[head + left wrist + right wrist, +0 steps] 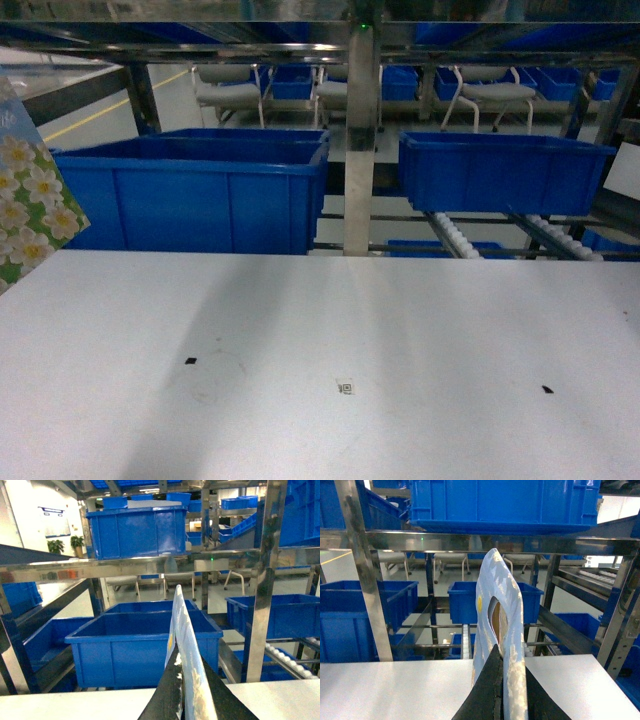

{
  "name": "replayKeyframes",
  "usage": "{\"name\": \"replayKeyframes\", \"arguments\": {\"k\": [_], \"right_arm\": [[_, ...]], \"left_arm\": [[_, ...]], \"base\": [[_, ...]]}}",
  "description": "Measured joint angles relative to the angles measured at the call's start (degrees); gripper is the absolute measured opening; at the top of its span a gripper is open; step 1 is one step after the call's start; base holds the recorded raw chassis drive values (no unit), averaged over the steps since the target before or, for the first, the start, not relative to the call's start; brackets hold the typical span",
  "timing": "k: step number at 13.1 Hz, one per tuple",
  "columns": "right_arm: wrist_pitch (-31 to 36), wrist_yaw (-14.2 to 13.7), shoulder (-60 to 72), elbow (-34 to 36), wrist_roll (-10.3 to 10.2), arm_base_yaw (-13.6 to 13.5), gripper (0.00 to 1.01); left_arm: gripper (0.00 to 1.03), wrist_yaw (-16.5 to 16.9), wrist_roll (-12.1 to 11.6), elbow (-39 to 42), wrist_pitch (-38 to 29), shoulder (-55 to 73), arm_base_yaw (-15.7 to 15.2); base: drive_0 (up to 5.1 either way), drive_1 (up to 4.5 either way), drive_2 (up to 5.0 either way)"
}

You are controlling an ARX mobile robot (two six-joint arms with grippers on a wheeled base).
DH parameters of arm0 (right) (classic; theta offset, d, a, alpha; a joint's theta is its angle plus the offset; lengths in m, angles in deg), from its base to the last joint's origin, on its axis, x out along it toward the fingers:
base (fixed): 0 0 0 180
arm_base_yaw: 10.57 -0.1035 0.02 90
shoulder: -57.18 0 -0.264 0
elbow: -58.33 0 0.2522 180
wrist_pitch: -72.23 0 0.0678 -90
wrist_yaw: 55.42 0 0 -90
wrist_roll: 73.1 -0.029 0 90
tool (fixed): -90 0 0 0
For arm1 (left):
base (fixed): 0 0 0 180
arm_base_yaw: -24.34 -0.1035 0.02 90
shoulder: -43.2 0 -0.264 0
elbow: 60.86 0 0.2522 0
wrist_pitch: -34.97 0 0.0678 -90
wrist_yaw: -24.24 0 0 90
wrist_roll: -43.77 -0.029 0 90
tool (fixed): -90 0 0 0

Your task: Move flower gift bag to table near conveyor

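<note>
Right now your left gripper (181, 692) and right gripper (500, 690) each pinch a separate flower gift bag (28, 190), held above the table (320, 340) facing the conveyor (520, 235).

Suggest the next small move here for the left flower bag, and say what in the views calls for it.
Probably carry the left flower gift bag rightward over the table, then lower it. In the head view only its corner shows at the left edge, above and beside the bare white top, short of the conveyor. Both wrist views show the left gripper and right gripper each pinching a separate bag.
</note>
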State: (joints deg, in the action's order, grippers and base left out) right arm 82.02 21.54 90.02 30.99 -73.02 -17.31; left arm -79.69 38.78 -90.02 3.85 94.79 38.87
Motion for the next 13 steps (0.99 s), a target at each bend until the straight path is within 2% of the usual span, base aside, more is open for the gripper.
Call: {"name": "replayKeyframes", "arguments": {"k": [2,5,6,10,11,13], "right_arm": [[0.1,0.0,0.0,0.0,0.0,0.0,0.02],[10.7,6.1,7.5,2.0,0.7,3.9,0.02],[16.3,7.9,14.4,2.9,0.9,4.7,0.02],[34.4,10.5,36.1,1.5,0.5,2.1,0.02],[40.2,12.0,44.8,-0.7,-0.6,1.3,0.02],[44.3,12.0,56.3,-4.5,-2.2,0.6,0.02]], "left_arm": [[0.02,0.0,0.0,0.0,0.0,0.0,0.0],[0.02,0.0,0.0,0.0,0.0,0.0,0.0],[0.02,0.0,0.0,0.0,0.1,0.0,0.0],[0.02,0.0,0.0,0.0,0.1,0.0,0.0],[0.02,0.0,0.0,0.0,0.1,0.0,0.0],[0.02,0.0,0.0,0.0,0.1,0.0,0.0]], "base": [[0.0,0.0,0.0],[0.0,0.0,0.0],[0.0,0.0,0.0],[0.0,0.0,0.0],[0.0,0.0,0.0],[0.0,0.0,0.0]]}}
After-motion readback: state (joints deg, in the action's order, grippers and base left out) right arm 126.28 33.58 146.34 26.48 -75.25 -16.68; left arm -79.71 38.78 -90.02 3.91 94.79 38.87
